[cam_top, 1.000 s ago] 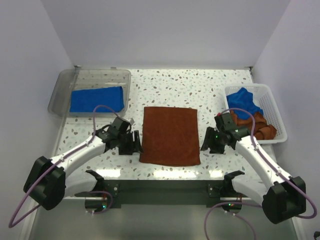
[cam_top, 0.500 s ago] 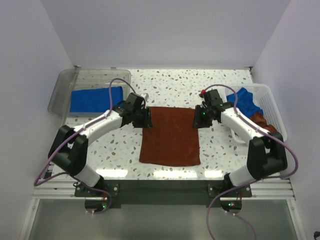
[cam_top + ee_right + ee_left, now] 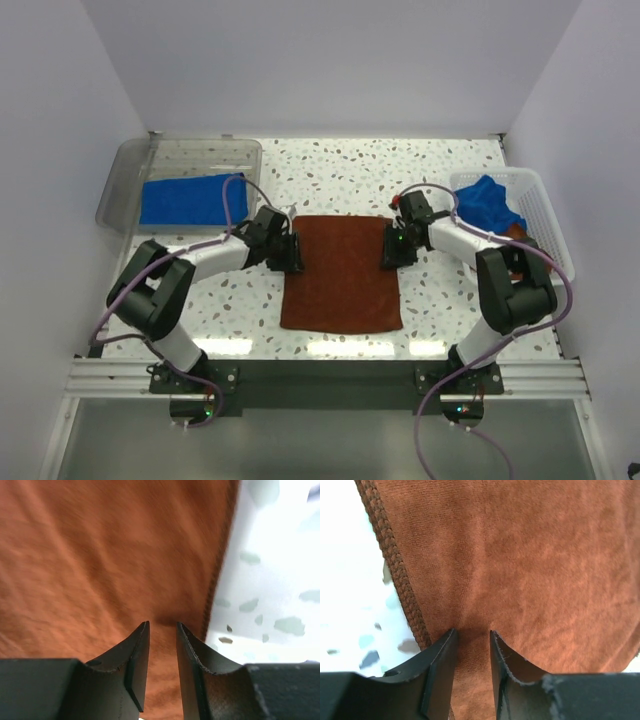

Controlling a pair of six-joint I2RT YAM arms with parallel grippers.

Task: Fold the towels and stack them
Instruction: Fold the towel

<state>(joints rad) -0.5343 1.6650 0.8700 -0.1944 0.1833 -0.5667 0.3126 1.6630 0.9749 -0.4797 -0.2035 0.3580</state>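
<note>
A brown towel lies flat in the middle of the table. My left gripper is down on its left edge, toward the far end. In the left wrist view the jaws stand a narrow gap apart, tips pressed into the brown cloth just inside its braided hem, with a pinch of cloth between them. My right gripper is on the towel's right edge opposite. Its jaws are equally narrow, and the cloth puckers at the tips beside the hem.
A clear bin at the back left holds a folded blue towel. A white basket at the right holds a blue towel and brown cloth. Speckled tabletop lies beyond the towel.
Both grippers moved from the near sides of the towel up toward its far corners. They have since come a little nearer and inward onto its side edges.
</note>
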